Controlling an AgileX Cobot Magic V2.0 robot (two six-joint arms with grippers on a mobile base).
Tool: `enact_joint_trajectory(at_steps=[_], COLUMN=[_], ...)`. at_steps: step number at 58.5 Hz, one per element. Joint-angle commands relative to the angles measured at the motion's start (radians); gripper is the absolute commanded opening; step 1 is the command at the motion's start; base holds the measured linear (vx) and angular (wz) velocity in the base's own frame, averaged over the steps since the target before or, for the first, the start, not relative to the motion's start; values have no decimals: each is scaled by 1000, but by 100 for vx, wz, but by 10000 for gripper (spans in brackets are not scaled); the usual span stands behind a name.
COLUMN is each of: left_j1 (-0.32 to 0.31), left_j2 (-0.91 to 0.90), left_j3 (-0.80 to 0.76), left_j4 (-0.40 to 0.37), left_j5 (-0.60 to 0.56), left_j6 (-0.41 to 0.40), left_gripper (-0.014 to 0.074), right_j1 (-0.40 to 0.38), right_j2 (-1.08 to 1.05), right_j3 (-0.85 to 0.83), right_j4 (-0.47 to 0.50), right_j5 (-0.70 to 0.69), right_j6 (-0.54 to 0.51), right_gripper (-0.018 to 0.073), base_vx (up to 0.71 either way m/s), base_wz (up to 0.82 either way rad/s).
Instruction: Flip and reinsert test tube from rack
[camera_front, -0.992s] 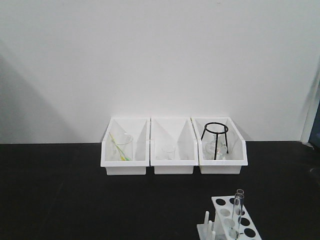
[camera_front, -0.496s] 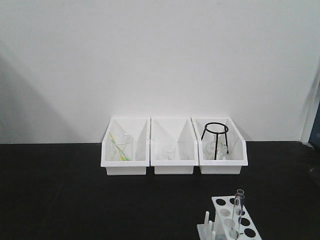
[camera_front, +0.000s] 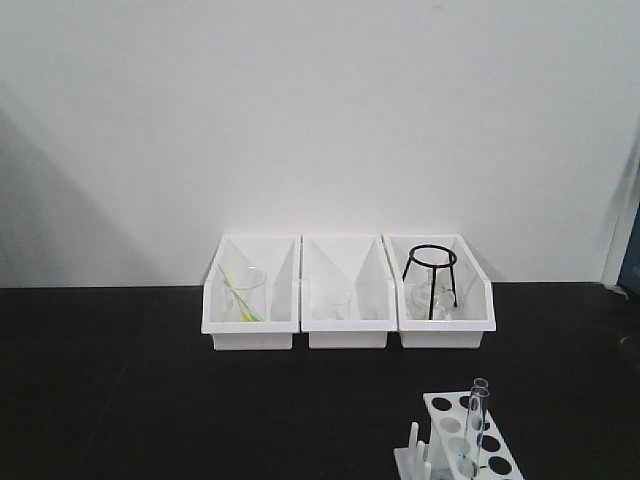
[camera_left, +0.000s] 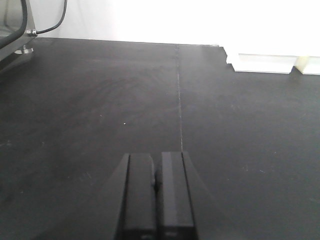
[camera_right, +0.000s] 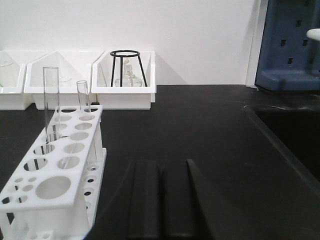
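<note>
The white rack (camera_front: 447, 444) stands at the front right of the black table. It fills the left of the right wrist view (camera_right: 60, 175). Two clear test tubes stand upright in its far holes, a taller one (camera_right: 50, 102) and a thinner one (camera_right: 84, 102); in the front view they overlap (camera_front: 478, 415). My right gripper (camera_right: 161, 167) is shut and empty, low over the table just right of the rack. My left gripper (camera_left: 156, 159) is shut and empty over bare black table. Neither gripper shows in the front view.
Three white bins (camera_front: 250, 318) (camera_front: 347, 322) (camera_front: 445, 322) stand in a row at the wall. They hold a beaker (camera_front: 243, 295), a small beaker (camera_front: 337, 304), and a black ring stand (camera_front: 430, 278) over a flask. A blue panel (camera_right: 292, 45) and a recessed edge (camera_right: 272, 135) lie to the right.
</note>
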Motion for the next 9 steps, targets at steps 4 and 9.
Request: enact_joint_trajectory(at_steps=[4, 9], left_j1=[-7, -7], left_j2=[-11, -11], left_j3=[0, 0], left_j4=[-4, -4], left_j5=[-87, -87], left_j6=[0, 0], left_gripper=[-6, -6], right_j1=[0, 0], right_j2=[-7, -7], right_j3=[0, 0], right_j4=[-13, -13], right_j5=[-83, -83], right_j6=[0, 0], right_gripper=[-12, -12], base_vx=[0, 0], base_wz=[0, 0])
